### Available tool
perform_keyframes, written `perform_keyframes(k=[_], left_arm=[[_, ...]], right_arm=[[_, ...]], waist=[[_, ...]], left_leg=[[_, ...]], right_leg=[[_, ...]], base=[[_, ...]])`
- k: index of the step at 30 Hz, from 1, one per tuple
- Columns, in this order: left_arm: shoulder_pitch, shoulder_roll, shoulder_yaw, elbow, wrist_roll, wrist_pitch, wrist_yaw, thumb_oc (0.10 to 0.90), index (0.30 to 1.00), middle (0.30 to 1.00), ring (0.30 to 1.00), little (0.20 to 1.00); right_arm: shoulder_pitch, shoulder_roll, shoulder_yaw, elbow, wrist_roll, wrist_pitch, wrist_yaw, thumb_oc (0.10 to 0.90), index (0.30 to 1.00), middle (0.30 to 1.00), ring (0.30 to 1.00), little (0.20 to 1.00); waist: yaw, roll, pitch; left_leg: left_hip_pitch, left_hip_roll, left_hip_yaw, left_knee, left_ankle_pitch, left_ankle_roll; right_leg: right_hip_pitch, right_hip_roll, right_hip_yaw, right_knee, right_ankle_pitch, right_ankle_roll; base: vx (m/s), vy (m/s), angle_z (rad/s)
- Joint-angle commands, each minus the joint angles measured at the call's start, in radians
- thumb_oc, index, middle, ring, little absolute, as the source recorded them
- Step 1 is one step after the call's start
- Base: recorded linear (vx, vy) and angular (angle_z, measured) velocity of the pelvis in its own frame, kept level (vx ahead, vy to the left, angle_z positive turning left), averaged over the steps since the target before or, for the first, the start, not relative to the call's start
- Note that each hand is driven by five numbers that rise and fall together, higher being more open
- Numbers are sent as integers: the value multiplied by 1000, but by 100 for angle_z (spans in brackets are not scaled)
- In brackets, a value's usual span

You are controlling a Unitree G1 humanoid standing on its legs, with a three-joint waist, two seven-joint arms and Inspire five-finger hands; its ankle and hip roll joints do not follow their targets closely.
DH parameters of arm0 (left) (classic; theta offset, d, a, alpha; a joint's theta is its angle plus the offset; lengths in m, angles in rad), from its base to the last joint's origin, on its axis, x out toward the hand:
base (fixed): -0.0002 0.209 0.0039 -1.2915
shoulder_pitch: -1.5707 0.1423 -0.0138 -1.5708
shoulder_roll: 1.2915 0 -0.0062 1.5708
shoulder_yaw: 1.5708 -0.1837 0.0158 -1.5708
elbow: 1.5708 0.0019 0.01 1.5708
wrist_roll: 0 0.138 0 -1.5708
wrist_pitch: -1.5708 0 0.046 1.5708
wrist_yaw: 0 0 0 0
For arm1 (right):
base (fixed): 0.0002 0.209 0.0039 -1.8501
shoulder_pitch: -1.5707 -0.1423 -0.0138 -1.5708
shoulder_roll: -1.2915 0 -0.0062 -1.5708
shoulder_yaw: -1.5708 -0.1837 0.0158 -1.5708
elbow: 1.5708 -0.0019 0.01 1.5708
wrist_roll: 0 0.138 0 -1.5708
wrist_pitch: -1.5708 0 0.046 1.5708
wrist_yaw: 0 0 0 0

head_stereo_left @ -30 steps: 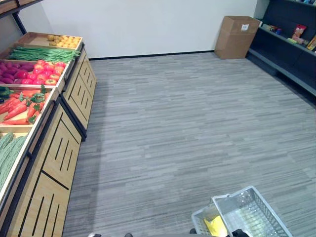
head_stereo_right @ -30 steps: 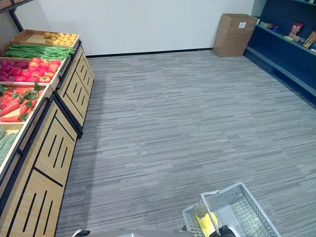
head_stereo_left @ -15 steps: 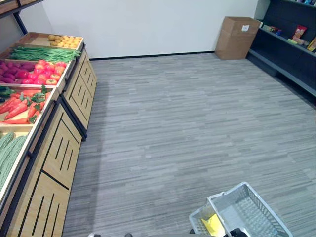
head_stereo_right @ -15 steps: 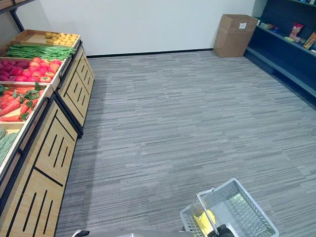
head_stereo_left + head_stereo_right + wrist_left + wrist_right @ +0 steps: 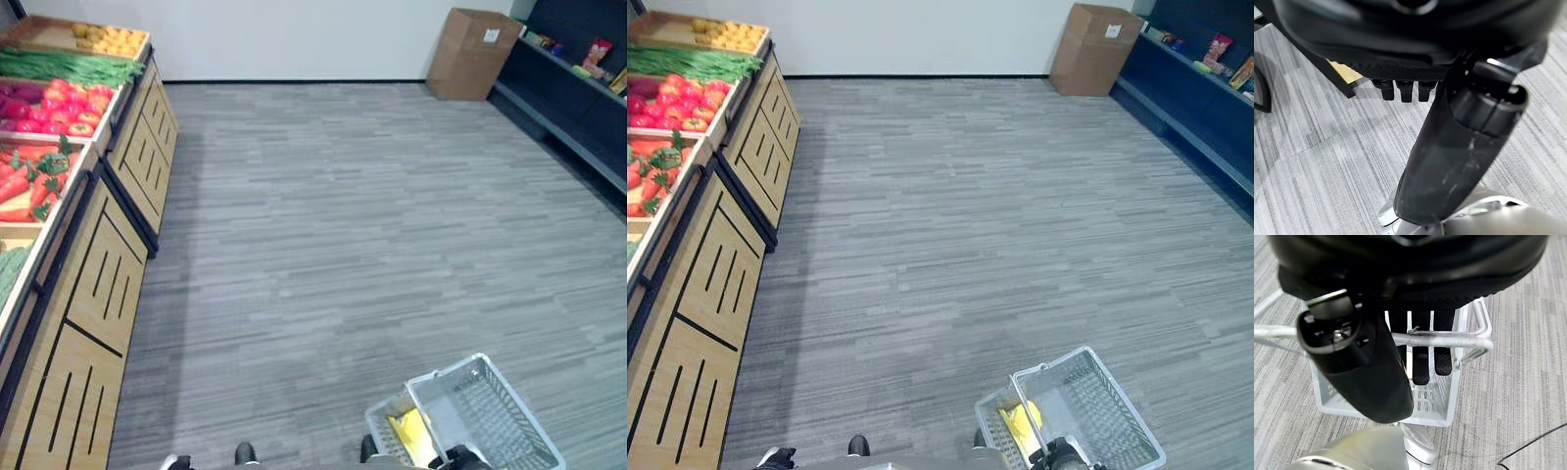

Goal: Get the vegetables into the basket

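Well, your right hand (image 5: 1420, 357) had its fingers hooked round the basket (image 5: 490, 416) handle at five o'clock (something yellow (image 5: 409, 431) lay inside). Your left hand (image 5: 1400, 90) hung open and empty. Vegetables (image 5: 29, 181) sat in the stand (image 5: 98, 284) at nine o'clock.

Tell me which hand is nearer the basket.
Right. The right hand has its fingers hooked over the metal handle of the basket. The left hand hangs over the grey floor, fingers open, apart from it.
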Motion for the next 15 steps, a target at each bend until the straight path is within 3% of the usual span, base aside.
perform_keyframes(k=[1,3,6,8,10,12,15], left_arm=[[-44,-76,8,-64,-53,-9,16,900,1000,1000,1000,1000],[-34,-73,5,-89,-54,-2,17,900,1000,1000,1000,1000],[-38,-72,4,-78,-65,-5,22,900,1000,1000,1000,1000],[-43,-72,2,-75,-66,-9,22,900,1000,1000,1000,1000],[-44,-72,4,-78,-70,-10,24,900,1000,1000,1000,1000],[-50,-67,12,-70,-76,-11,27,900,1000,1000,1000,1000],[-65,-71,15,-28,-68,-6,25,900,1000,1000,1000,1000]], right_arm=[[-34,-21,-6,-22,10,11,7,400,300,300,300,300],[-30,-25,-12,-34,19,15,6,400,300,300,300,300],[-35,-29,-11,-30,24,17,0,400,300,300,300,300],[-38,-30,-13,-28,31,17,-3,400,300,300,300,300],[-37,-27,-15,-29,34,18,-4,400,300,300,300,300],[-41,-21,-7,-30,23,22,-4,400,300,300,300,300],[-33,-21,2,-28,22,16,-5,400,300,300,300,300]], waist=[[20,76,77],[11,72,91],[-15,61,118],[-28,63,130],[-34,59,137],[-43,49,144],[-61,42,131]], left_leg=[[46,-117,-96,19,-109,112],[66,-119,-125,12,-121,106],[85,-125,-172,8,-131,95],[103,-115,-195,7,-151,86],[111,-116,-201,7,-155,83],[131,-115,-211,7,-175,77],[154,-128,-242,7,-195,77]], right_leg=[[-136,62,17,345,43,30],[-186,37,11,301,86,22],[-252,44,72,144,131,25],[-271,46,78,50,165,35],[-302,41,63,28,188,45],[-321,52,-23,-38,206,55],[-300,65,8,-41,202,37]], base=[[150,114,-6],[193,0,54],[185,-76,59],[206,-69,25],[145,-28,0],[179,-32,20],[123,-17,60]])
